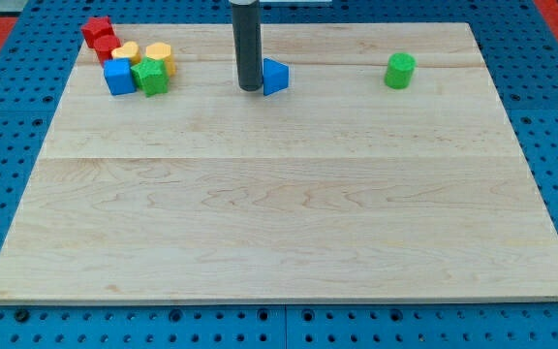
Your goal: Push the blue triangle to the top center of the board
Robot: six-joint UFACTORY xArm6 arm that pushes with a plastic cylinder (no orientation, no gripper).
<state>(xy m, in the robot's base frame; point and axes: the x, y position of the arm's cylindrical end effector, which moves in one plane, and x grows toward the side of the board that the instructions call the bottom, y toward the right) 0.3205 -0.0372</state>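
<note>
- The blue triangle (275, 77) lies touching the tip (249, 88), on its right in the view.
- The rod carries no jaws, holds nothing.
- Green cylinder (400, 71) sits well right of the triangle.

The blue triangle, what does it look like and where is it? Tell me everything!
The blue triangle is a small, solid-looking blue block with a pointed wedge shape. It sits flat on the wooden board, near the view's top, about the centre. My tip stands right beside it on the view's left, seemingly touching it. No other block touches it.
</note>
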